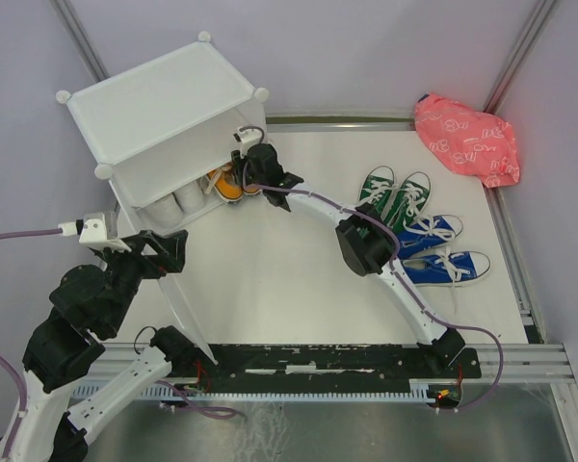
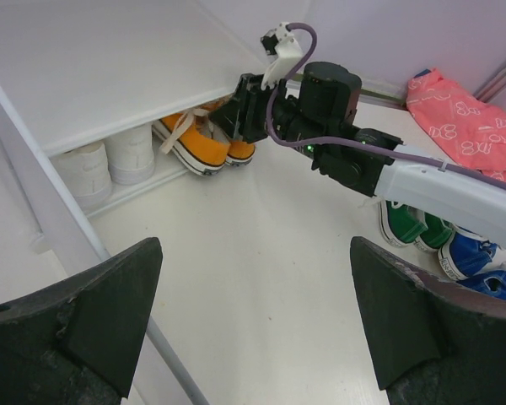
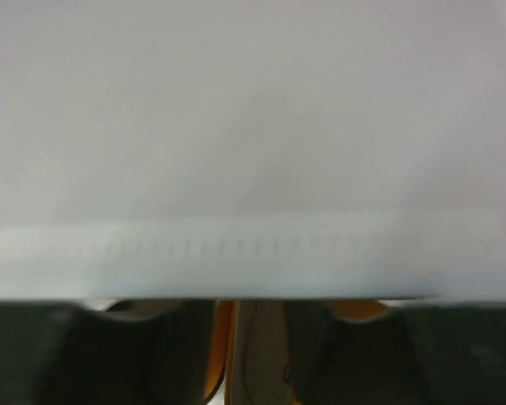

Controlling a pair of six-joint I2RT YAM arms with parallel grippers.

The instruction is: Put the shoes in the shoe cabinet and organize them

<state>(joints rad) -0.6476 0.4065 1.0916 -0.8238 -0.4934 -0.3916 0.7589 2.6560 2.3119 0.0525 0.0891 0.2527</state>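
Note:
The white shoe cabinet (image 1: 159, 96) stands at the back left, its opening facing right. A white pair (image 1: 178, 204) sits heels out on its lower level, and shows in the left wrist view (image 2: 110, 160). My right gripper (image 1: 246, 178) is at the opening, partly open by an orange shoe (image 3: 223, 337) under the shelf edge (image 3: 253, 253). Both orange shoes (image 2: 198, 139) lie at the opening beside the white pair. The green pair (image 1: 395, 192) and blue pair (image 1: 443, 250) stand on the table at the right. My left gripper (image 2: 257, 321) is open and empty by the cabinet's front edge.
A pink patterned bag (image 1: 467, 140) lies at the back right corner. The right arm (image 1: 366, 241) arches across the table's middle from its base. Metal frame rails (image 1: 515, 260) run along the table's right and back sides. The cabinet's front panel edge (image 2: 59, 228) is close to my left finger.

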